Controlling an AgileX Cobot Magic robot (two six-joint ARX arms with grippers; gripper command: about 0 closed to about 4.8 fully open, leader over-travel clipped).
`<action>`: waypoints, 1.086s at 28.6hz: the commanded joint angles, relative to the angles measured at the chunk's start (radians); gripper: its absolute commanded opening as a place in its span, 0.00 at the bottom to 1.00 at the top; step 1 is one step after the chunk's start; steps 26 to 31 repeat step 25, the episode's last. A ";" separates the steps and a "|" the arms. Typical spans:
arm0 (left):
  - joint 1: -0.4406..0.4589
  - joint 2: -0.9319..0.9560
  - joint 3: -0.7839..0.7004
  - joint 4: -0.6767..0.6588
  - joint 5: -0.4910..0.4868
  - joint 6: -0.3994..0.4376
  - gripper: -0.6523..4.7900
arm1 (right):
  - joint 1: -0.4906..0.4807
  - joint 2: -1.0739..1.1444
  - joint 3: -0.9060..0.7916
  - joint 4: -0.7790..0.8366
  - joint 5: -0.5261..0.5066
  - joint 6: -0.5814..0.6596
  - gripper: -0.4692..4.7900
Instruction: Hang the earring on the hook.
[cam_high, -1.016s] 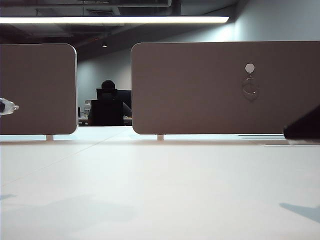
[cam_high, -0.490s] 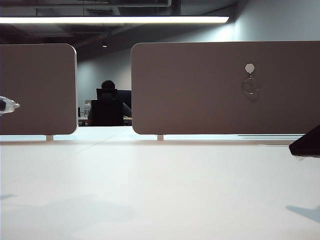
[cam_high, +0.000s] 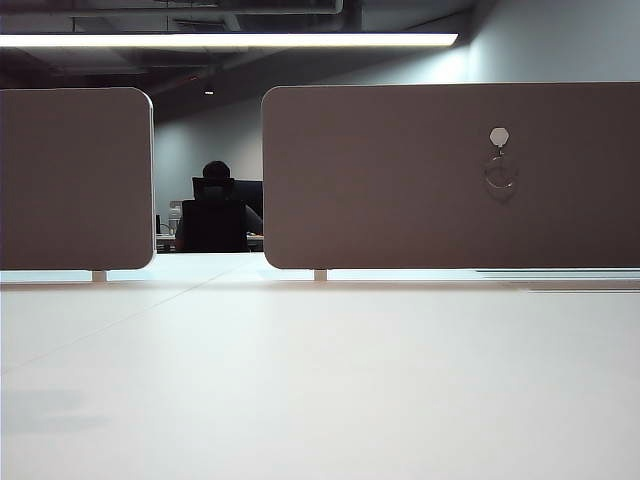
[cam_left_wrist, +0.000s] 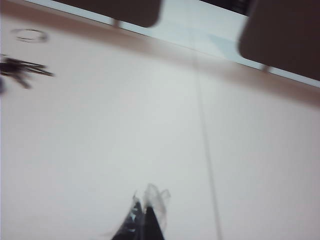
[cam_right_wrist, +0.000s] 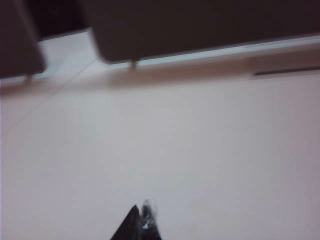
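Hanging from the small hexagonal hook (cam_high: 499, 136) on the right-hand partition panel (cam_high: 400, 180), the earring (cam_high: 500, 174) is showing in the exterior view as a thin silver hoop dangling just below the hook, against the panel's grey face. A second, narrower panel (cam_high: 75, 180) is standing to the left, and between the two a person (cam_high: 215, 205) is sitting in a dark chair far in the background, under a long ceiling light (cam_high: 230, 40). Both panels are resting on short pegs on the pale table (cam_high: 320, 380), whose surface is stretching toward the camera.

Neither arm is appearing in the exterior view. In the left wrist view the left hand (cam_left_wrist: 144, 220) is hovering over the table with its dark fingertips nearly together and something thin, clear and crumpled at their tips; the picture is blurred. Near one corner of that view another thin wire ring (cam_left_wrist: 30, 35) is lying flat on the table, and just beside it a dark, smeared object (cam_left_wrist: 22, 70) that cannot be identified. In the right wrist view the right hand (cam_right_wrist: 140, 222) is sitting closed and empty above the table, its tips touching, with the lower edges of the two panels (cam_right_wrist: 200, 30) blurred ahead of it
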 joint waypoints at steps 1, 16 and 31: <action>0.052 0.001 -0.005 -0.004 0.004 -0.002 0.11 | -0.069 -0.002 -0.003 0.058 -0.003 -0.001 0.11; 0.056 0.001 -0.005 -0.004 0.007 -0.002 0.11 | -0.090 -0.002 -0.003 0.064 -0.007 -0.001 0.11; 0.056 0.001 -0.005 -0.004 0.007 -0.002 0.11 | -0.090 -0.002 -0.003 0.064 -0.007 -0.001 0.11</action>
